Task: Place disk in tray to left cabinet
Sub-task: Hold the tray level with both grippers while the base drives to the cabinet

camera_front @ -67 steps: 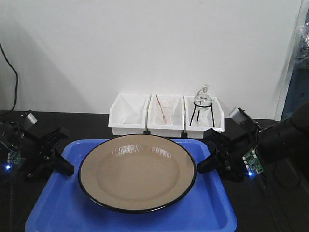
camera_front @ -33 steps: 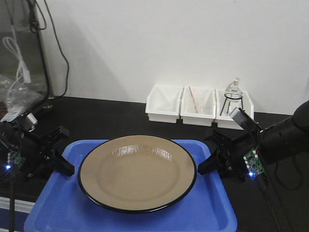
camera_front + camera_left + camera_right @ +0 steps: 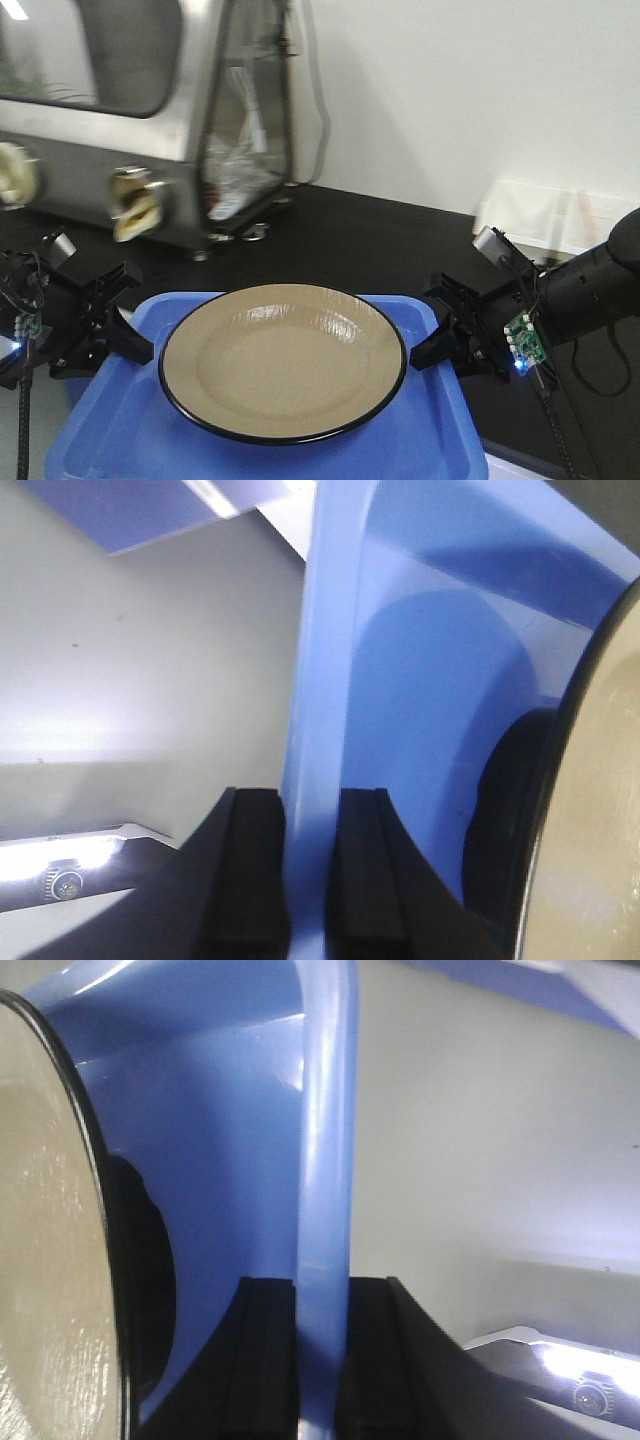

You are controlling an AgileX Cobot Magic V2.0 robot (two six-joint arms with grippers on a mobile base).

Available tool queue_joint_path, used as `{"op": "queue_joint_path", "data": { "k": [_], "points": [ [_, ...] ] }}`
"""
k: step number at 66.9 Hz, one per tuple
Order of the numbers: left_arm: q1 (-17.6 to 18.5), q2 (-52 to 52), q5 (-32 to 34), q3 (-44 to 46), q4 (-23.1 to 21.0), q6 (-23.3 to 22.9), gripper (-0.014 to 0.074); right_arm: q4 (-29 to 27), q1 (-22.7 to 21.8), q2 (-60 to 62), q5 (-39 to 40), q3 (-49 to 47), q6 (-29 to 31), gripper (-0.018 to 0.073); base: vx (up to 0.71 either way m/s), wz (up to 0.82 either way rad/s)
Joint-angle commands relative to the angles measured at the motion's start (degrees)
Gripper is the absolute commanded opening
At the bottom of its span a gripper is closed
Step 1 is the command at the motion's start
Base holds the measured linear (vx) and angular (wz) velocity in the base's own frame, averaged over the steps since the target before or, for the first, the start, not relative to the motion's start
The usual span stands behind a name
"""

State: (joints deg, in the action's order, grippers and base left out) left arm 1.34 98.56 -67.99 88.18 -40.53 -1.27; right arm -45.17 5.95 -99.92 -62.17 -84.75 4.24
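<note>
Disk (image 3: pixel 283 358) rests in tray (image 3: pixel 432 442), left claw (image 3: pixel 128 344) and right claw (image 3: pixel 426 350) pinching its rims.

Disk (image 3: pixel 283 360): round, shallow, glossy tan plate with a thin black rim, lying flat and face up at the centre of the tray (image 3: pixel 430 440). Tray: rectangular, bright blue plastic with rounded corners and a low raised rim, wider than the disk, level in the near foreground. The left claw (image 3: pixel 118 338) pinches its left rim, the right claw (image 3: pixel 432 342) its right rim.
</note>
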Motion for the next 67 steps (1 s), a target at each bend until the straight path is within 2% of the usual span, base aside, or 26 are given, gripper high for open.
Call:
{"op": "queue_joint_path", "data": {
  "k": [1, 35, 67],
  "points": [
    [2.4, -3.1, -2.5, 1.8, -15.5, -0.9, 0.0000, -16.3, 2.0, 3.5, -3.4, -2.5, -0.3, -0.0004, -0.06, 0.76],
    [2.4, -3.1, -2.5, 1.8, -15.5, -0.9, 0.0000, -16.3, 2.0, 3.5, -3.4, -2.5, -0.3, -0.0004, -0.01, 0.77],
    [2.4, -3.1, -2.5, 1.8, -15.5, -0.9, 0.0000, -16.3, 2.0, 3.5, -3.4, -2.5, -0.3, -0.0004, 0.10, 0.51]
  ]
}}
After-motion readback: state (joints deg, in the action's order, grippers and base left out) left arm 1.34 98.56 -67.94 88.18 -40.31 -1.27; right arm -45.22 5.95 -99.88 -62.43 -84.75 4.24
